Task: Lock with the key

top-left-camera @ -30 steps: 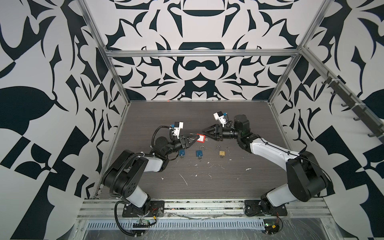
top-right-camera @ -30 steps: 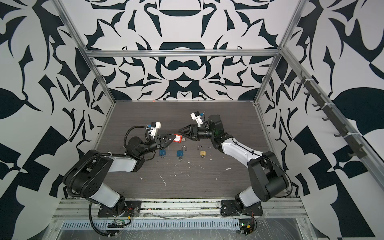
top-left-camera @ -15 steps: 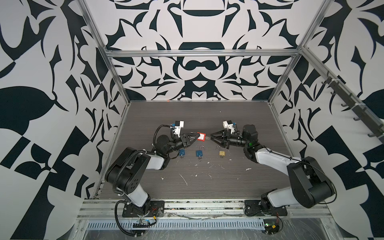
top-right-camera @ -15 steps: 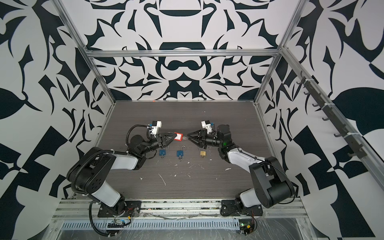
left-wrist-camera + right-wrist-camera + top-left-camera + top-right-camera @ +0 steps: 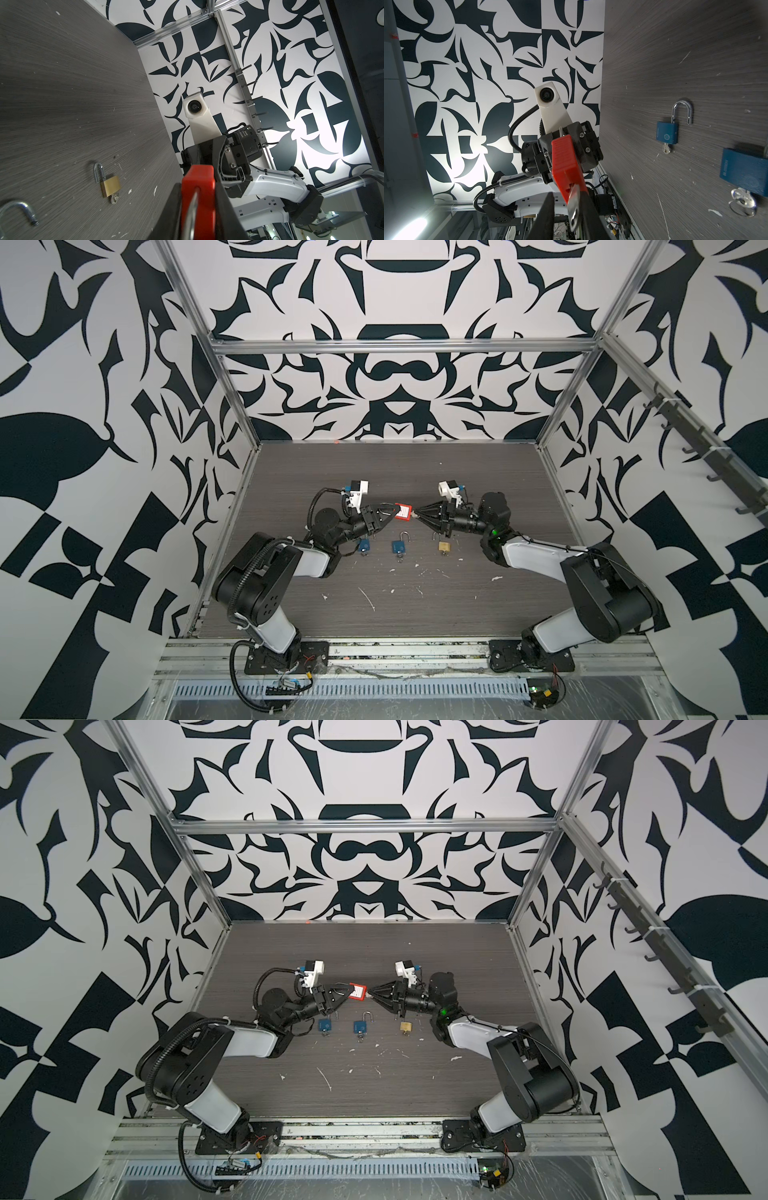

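You are holding the red padlock [image 5: 402, 512] above the table [image 5: 415, 605] with the left gripper [image 5: 390, 515]. Its jaws are clamping the lock body from both sides, with the shackle end pointing back toward that wrist.

The key [image 5: 574, 204] is sticking out of the lock's other end, toward the right gripper [image 5: 419, 514]. The right jaws are standing narrow with the key between them. In the right wrist view a gap is showing on one side, so I cannot tell whether they are gripping.

Lying in a row on the table below are a blue padlock [image 5: 364, 546], a second blue padlock [image 5: 398, 546] and a brass padlock [image 5: 444, 547].
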